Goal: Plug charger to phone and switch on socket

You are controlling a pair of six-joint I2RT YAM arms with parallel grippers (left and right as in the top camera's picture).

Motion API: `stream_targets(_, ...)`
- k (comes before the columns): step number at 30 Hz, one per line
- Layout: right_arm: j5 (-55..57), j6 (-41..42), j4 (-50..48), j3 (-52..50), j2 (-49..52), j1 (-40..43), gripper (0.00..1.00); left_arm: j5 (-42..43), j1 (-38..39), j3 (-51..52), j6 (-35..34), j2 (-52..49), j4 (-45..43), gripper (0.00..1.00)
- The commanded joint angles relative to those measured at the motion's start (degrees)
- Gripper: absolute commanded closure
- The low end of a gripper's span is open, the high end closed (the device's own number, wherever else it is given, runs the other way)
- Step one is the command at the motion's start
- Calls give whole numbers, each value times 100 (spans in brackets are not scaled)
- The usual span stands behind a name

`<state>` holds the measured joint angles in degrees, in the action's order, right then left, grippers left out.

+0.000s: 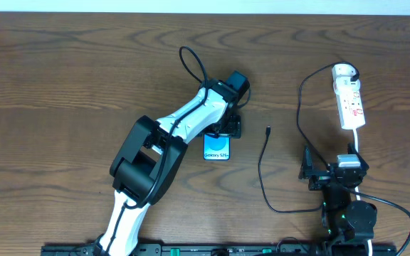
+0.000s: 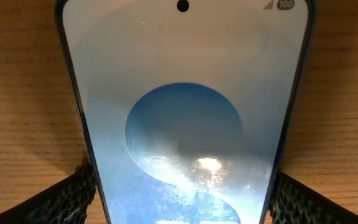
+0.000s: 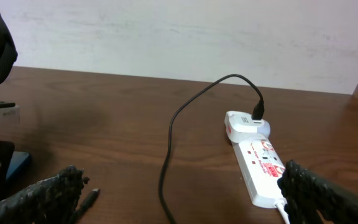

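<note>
The phone [image 1: 217, 148] lies flat on the table [image 1: 62, 85] at the middle of the overhead view, screen up, with the left jaws astride its middle. In the left wrist view the two pads [image 2: 73, 199] sit at the bottom corners, right against the phone's long edges. Whether they press it or only flank it I cannot tell. The phone looks like a stiff, thin slab with a glossy glass face, so I judge it slippery and apt to slide on the wood. The long edges are the place to hold it, squarely and with modest force, leaving the short ends free.

The charger [image 1: 260, 171] is a thin black cable. It seems to run from the white plug head [image 1: 342, 71] on the socket [image 1: 351, 99] at the upper right, down past the right arm and back up. Its small plug [image 3: 91, 198] lies loose to the right of the phone, apart from it. The cable looks limp and light and will not help with aiming, so the hold belongs on the small stiff plug, just behind its tip.

The right jaws, at the lower right of the overhead view, gape wide with nothing between them. The socket looks like a light plastic strip and may skid when its switch is pushed.
</note>
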<state>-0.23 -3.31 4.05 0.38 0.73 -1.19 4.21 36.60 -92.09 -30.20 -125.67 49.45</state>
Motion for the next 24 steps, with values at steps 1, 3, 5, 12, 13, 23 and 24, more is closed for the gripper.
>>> stream_targets(1,4,70,28,-4,-9,2,1,109,-15,225,-4,-247,-63,12)
stream_targets(3,4,70,28,-4,-9,2,1,111,-15,219,-4,-247,-50,12)
stream_targets(5,7,70,28,-4,-9,2,1,114,-15,219,-7,-238,-42,12)
stream_targets(12,4,70,28,-4,-9,2,1,111,-22,219,-7,-179,-24,20)
stream_targets(13,4,70,28,-4,-9,2,1,111,-22,219,-7,-162,-24,20)
stream_targets(23,4,70,28,-4,-9,4,1,210,-35,11,-9,133,319,20)
stream_targets(24,4,70,28,-4,-9,2,1,293,-39,-15,-9,197,343,20)
